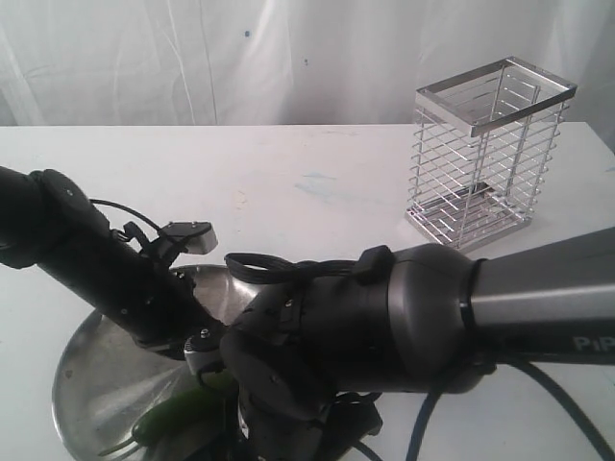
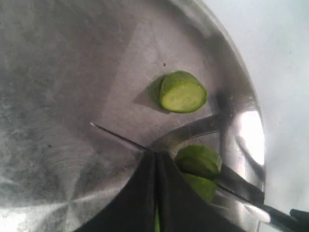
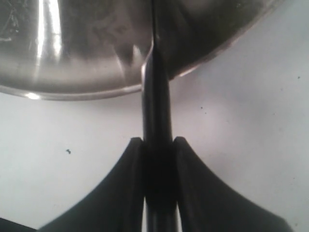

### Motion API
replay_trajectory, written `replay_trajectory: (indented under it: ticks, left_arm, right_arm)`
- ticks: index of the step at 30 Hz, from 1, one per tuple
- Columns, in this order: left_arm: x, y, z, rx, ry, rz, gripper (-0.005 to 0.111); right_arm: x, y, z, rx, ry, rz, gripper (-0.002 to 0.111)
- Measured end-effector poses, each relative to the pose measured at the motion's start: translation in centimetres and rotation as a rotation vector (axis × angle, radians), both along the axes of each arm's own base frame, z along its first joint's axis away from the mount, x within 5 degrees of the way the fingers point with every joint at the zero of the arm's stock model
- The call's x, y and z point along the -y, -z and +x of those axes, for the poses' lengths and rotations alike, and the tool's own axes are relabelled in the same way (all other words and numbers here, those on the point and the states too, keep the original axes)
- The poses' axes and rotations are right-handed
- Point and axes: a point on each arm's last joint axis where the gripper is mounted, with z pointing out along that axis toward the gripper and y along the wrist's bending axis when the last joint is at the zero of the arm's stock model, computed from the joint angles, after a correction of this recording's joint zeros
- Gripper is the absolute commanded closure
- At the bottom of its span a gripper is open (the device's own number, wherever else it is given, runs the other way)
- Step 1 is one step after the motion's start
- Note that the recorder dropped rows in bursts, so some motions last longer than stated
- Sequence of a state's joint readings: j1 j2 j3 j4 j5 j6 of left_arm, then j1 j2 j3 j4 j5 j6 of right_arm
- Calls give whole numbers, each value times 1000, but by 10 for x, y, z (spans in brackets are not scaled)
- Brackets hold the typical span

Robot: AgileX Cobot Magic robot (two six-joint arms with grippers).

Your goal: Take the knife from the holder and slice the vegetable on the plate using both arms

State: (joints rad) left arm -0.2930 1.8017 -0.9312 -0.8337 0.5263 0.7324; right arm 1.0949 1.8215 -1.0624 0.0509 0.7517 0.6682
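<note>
The steel plate (image 1: 91,379) lies at the front left. On it lies the dark green vegetable (image 1: 178,415), mostly hidden under the two arms. In the left wrist view my left gripper (image 2: 155,153) is shut, with green showing between its fingers and the vegetable (image 2: 199,162) bulging beside them. A cut slice (image 2: 182,92) lies apart on the plate (image 2: 72,72). The knife blade (image 2: 240,186) runs edge-on across the vegetable. My right gripper (image 3: 157,142) is shut on the knife's black handle (image 3: 156,106), and the blade reaches over the plate rim (image 3: 72,92). The wire holder (image 1: 490,154) stands empty.
The white table (image 1: 317,182) stretches between the plate and the holder at the back right. My bulky right arm (image 1: 413,317) crosses the front and covers the plate's right side. The left arm (image 1: 106,264) comes in from the left. A white curtain hangs behind.
</note>
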Motion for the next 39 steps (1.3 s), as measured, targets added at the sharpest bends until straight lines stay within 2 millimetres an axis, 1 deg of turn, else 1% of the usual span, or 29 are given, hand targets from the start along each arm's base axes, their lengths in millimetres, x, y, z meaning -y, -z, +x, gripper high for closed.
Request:
replay_trajectory:
  ticks: [3, 6, 8, 12, 15, 16, 19, 22, 28, 33, 39]
  left_arm:
    - [-6, 12, -7, 2, -14, 49, 107]
    - [-7, 12, -7, 6, -17, 51, 107]
    - [-6, 11, -5, 14, -17, 51, 107]
    - [-4, -11, 5, 115, -53, 18, 107]
    - [-5, -9, 7, 132, -66, 29, 107]
    - [-5, -4, 8, 120, -67, 35, 107]
    - [-4, 4, 9, 106, -57, 43, 107]
    - [-4, 7, 10, 106, -51, 37, 107]
    - [1, 2, 12, 130, -72, -29, 107]
    - [7, -3, 12, 145, -43, -115, 107]
    - [8, -3, 11, 153, -22, -127, 107]
  right_arm:
    - [0, 0, 0, 2, 0, 3, 108]
    - [0, 0, 0, 2, 0, 3, 108]
    - [0, 0, 0, 2, 0, 3, 108]
    - [0, 0, 0, 2, 0, 3, 108]
    - [0, 0, 0, 3, 0, 5, 108]
    - [-1, 0, 0, 4, 0, 7, 108]
    - [-1, 0, 1, 6, 0, 10, 108]
    - [-1, 0, 0, 6, 1, 11, 108]
    - [-1, 0, 0, 6, 1, 11, 108]
    - [-1, 0, 2, 13, 4, 23, 108]
    - [-2, 0, 2, 17, 7, 29, 108]
